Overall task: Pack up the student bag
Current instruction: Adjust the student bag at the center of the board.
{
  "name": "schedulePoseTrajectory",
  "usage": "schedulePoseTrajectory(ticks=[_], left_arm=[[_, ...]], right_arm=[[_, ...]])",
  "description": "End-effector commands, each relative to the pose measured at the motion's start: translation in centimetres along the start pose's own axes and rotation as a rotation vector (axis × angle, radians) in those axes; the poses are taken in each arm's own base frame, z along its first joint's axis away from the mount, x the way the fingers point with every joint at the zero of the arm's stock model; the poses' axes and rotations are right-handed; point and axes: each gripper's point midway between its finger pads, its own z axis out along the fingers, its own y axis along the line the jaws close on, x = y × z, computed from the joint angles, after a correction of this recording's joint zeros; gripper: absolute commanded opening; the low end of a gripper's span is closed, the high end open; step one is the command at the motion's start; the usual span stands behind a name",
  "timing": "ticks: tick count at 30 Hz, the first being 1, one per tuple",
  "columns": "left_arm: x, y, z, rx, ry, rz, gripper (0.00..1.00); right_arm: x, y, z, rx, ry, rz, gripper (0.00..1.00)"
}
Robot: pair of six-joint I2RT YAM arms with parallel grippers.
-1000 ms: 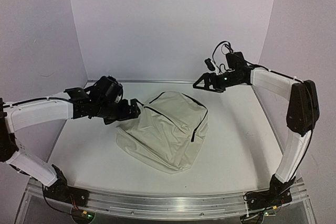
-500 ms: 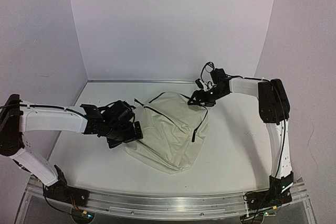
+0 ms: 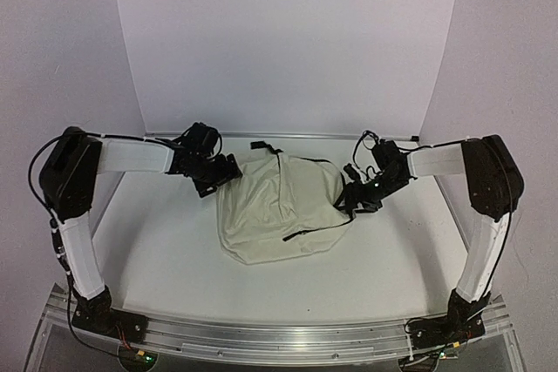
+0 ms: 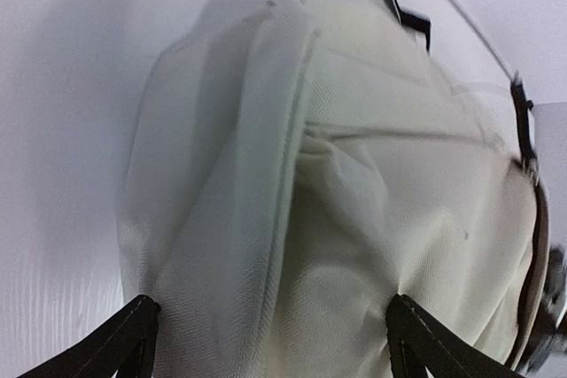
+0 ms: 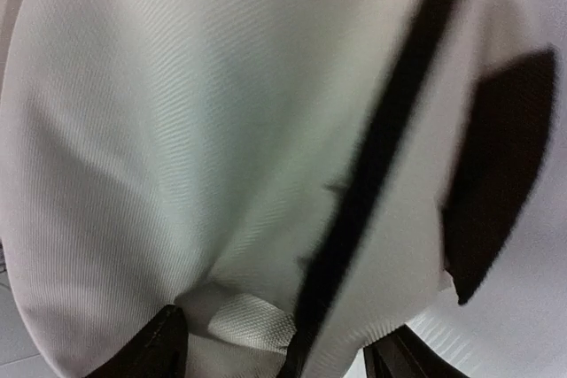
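The student bag [image 3: 275, 211], a cream fabric backpack with black zipper lines and straps, lies flat in the middle of the table. A black strap end [image 3: 261, 146] sticks out at its far edge. My left gripper [image 3: 222, 179] is at the bag's far left edge. In the left wrist view its jaws [image 4: 270, 343] stand wide apart with folded bag fabric [image 4: 372, 183] between them. My right gripper [image 3: 351, 200] is at the bag's right edge. In the right wrist view it [image 5: 283, 343] is open over cream fabric [image 5: 177, 130] and a black strap [image 5: 390, 139].
White walls close the table at the back and both sides. The table's back edge [image 3: 288, 136] runs just behind the bag. A metal rail [image 3: 279, 337] with both arm bases runs along the near edge.
The bag has shifted toward the back and turned, with a strap now at its far edge. My left gripper moved down to its far left edge. My right gripper moved down to its right side.
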Motion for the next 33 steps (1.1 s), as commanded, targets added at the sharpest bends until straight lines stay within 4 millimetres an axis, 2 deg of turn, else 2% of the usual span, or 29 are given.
schedulePoseTrajectory(ticks=[1, 3, 4, 6, 9, 12, 14, 19, 21, 23, 26, 29, 33], left_arm=[[-3.5, -6.2, 2.8, 0.165, 0.021, 0.200, 0.89], [-4.5, -7.3, 1.9, 0.170, -0.005, 0.228, 0.90], [-5.1, -7.4, 1.1, 0.164, -0.030, 0.233, 0.91], [-5.8, -6.8, -1.4, 0.121, -0.081, 0.235, 0.93], [-5.8, -4.1, -5.0, 0.027, -0.149, 0.202, 0.97], [-3.5, -0.4, -7.6, -0.019, -0.170, 0.107, 1.00], [-1.2, 1.7, -8.4, -0.053, -0.160, 0.070, 1.00], [4.8, 5.6, -7.9, -0.093, -0.065, -0.002, 1.00], [6.6, 6.1, -7.4, -0.078, -0.041, -0.024, 1.00], [8.0, 6.4, -6.6, -0.074, -0.014, -0.044, 1.00], [8.7, 6.0, -5.5, -0.038, 0.000, -0.061, 1.00], [8.5, 4.9, -4.0, -0.007, 0.007, -0.046, 1.00], [7.0, 2.3, -1.5, 0.034, 0.021, 0.013, 1.00]], right_arm=[[7.2, 11.2, 1.4, -0.271, 0.180, -0.143, 0.76], [6.8, 13.3, 0.3, -0.325, 0.172, -0.152, 0.81], [5.8, 13.5, -0.6, -0.327, 0.146, -0.149, 0.82], [3.5, 12.9, -2.7, -0.291, 0.070, -0.176, 0.86], [-0.5, 10.9, -5.6, -0.198, -0.038, -0.200, 0.91], [-4.7, 8.5, -7.4, -0.107, -0.124, -0.213, 0.93], [-7.1, 6.9, -7.6, -0.008, -0.165, -0.258, 0.96], [-11.5, 4.4, -5.2, 0.056, -0.179, -0.255, 0.97], [-12.9, 4.2, -4.1, 0.031, -0.180, -0.236, 0.97], [-13.4, 3.8, -2.7, -0.008, -0.165, -0.207, 0.96], [-12.7, 3.3, -0.6, -0.068, -0.118, -0.134, 0.92], [-10.4, 2.7, 0.9, -0.114, -0.055, -0.095, 0.85], [-6.3, 3.2, 0.9, -0.170, 0.013, -0.054, 0.77]])
